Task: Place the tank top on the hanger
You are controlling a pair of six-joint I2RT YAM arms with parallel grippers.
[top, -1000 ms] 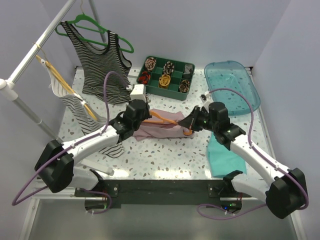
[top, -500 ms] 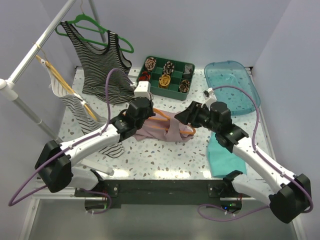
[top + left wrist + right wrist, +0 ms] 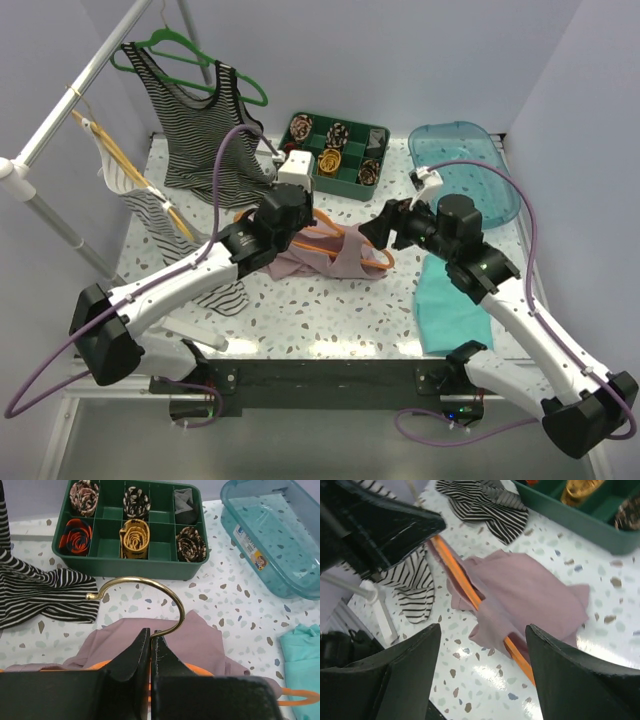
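White arm shells, black joints, black wedge fingers; purple cables (one per arm).

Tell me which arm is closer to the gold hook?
Left. The left jaws are shut on the hook of the hanger; the right jaws hang open farther off, over the pink top.

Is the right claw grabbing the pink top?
No, the right gripper is open wide above the tank top, pinching nothing.
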